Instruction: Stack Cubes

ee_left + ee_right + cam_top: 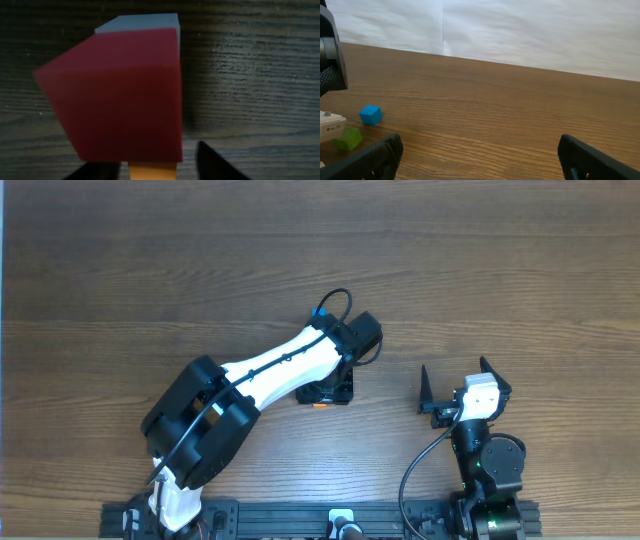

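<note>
left arm: reaches from its base at the near left to the middle of the table [120, 260], bent down over the cubes.
left gripper [159, 157]: partly open, about a cube's width. One finger [215, 162] stands clear of the red cube's side; the other is tucked at the cube's lower edge.
red cube [115, 95]: right under the left wrist, tilted a bit, close up against the camera.
orange cube [152, 171]: just a sliver peeking out between the fingers, below the red one. From overhead it's an orange speck under the gripper.
pale cube [140, 22]: a light bluish-grey face just behind the red cube. Probably another cube, hard to be sure from this angle.
right gripper [460, 385]: spread wide, holding nothing, parked near its own base, well apart from the stack.
blue cube [370, 114]: sitting on the table over by the left arm.
green cube [348, 138]: near the blue one, not touching it.
</note>
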Controlling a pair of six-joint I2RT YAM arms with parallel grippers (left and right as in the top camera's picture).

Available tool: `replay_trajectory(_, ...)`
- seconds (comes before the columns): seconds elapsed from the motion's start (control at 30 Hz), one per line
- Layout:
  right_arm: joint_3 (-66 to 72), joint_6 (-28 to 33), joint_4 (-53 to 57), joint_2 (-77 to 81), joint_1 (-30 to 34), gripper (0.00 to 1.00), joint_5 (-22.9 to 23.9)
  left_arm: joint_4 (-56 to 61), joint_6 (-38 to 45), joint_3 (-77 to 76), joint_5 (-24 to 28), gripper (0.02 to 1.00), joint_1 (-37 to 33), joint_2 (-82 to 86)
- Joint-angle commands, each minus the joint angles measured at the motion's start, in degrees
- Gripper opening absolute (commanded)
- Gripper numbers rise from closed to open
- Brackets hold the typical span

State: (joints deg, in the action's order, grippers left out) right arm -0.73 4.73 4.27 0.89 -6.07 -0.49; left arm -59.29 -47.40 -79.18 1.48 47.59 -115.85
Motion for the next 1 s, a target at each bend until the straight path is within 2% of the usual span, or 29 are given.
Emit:
replay_trajectory(0.03,0.44,0.07,-0.02,-0.59,-0.37,0.993,0.33,-0.02,0.26,0.44,-0.68,0.4,-0.35,0.46)
replay_trajectory(0.47,0.44,0.07,-0.02,-0.59,-0.37,0.993,0.33,-0.2,0.26,0.44,-0.72,0.22,-0.35,0.46)
replay_trajectory(0.53,0.44,0.07,-0.02,-0.59,-0.37,0.991,0.33,-0.26,0.26,0.44,-0.72,0.165,-0.37,0.46)
replay_trajectory(0.6,0.44,0.07,-0.02,-0.59,-0.37,0.991,0.33,-0.26,0.26,0.44,-0.72,0.053,-0.37,0.59)
replay_trajectory(1.0,0.44,0.07,-0.02,-0.59,-0.37,0.993,0.33,-1.6,1.88,-0.26,-0.94,0.04,-0.63,8.98)
